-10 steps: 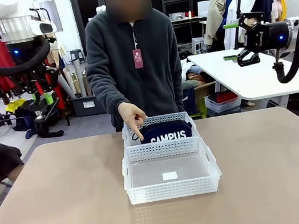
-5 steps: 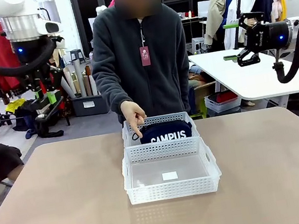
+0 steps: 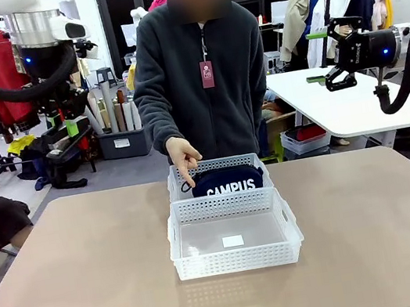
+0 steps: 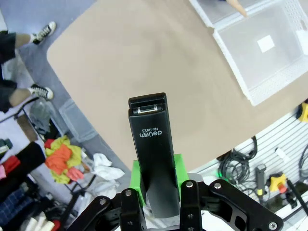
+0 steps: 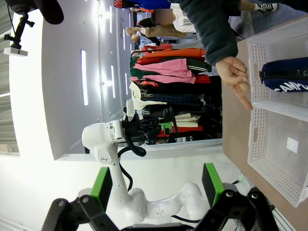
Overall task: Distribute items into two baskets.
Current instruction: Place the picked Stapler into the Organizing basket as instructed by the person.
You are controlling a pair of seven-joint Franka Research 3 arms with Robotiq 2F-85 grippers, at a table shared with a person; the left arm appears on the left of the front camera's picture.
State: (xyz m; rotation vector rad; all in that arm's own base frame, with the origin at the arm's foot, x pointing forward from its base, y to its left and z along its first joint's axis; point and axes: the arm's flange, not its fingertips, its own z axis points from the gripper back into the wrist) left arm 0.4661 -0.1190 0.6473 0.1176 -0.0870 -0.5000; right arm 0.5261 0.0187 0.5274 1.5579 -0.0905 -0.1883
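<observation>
My left gripper [image 3: 67,136] hangs high above the table's far left, shut on the black stapler [image 4: 151,144], which sticks out straight between the green pads [image 4: 136,175]. The two baskets stand mid-table, one behind the other. The near basket [image 3: 238,257] [image 4: 269,72] [image 5: 269,168] holds just a small white label. The far basket [image 3: 173,189] [image 5: 255,57] holds the navy CAMPUS pouch [image 3: 230,181] [image 5: 286,77]. The person's hand [image 3: 183,160] [image 5: 235,77] points a finger down at the far basket's left rim. My right gripper [image 3: 318,56] [image 5: 156,185] stays open and empty, high at the far right.
The person stands at the far side of the brown table [image 3: 78,287]. A white table [image 3: 340,110] stands behind on the right, clothes racks on the left. The tabletop around both baskets is bare.
My left arm has shifted slightly up and to the right with the stapler. The person has straightened up; the pointing hand stays at the far basket. The right arm has not moved.
</observation>
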